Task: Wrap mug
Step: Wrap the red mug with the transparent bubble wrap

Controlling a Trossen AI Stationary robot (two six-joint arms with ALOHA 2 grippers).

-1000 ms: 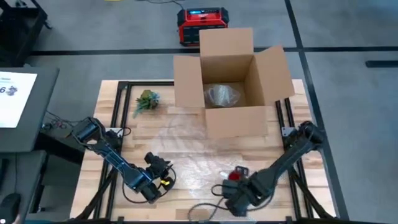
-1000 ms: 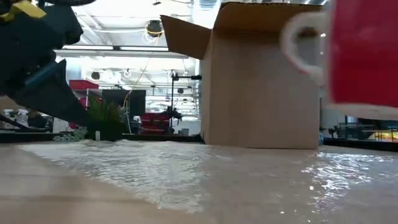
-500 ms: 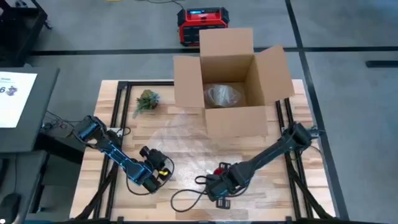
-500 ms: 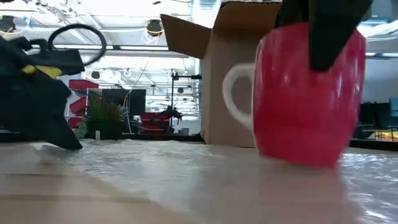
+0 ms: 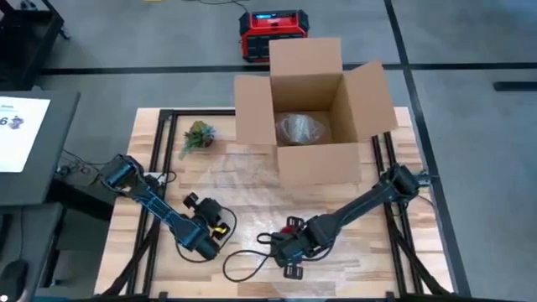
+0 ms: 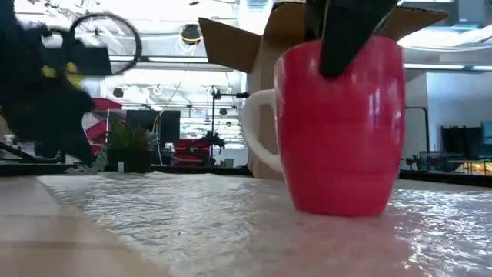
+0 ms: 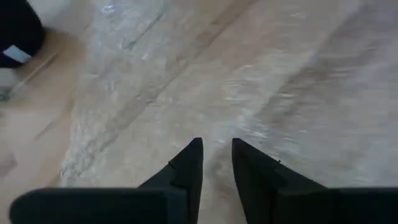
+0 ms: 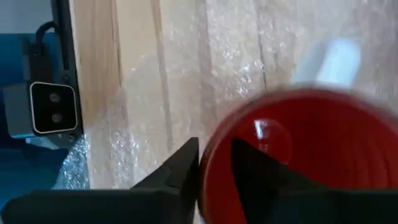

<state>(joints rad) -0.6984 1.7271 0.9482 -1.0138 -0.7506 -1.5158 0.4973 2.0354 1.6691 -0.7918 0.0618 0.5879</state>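
On the bubble wrap (image 6: 192, 219) near the table's front edge, your right gripper (image 8: 214, 163), pinching the mug (image 6: 342, 131) by its rim, is just setting it down, ready for wrapping, while your left gripper (image 7: 216, 163) hovers nearly closed, empty.

Not much to read here, honestly. The only legible thing is a "6" on the white sheet (image 5: 18, 127) lying on the grey stand left of the table in the high view. The red unit (image 5: 273, 33) on the floor behind the box has a lit blue display, but it's too small to read.
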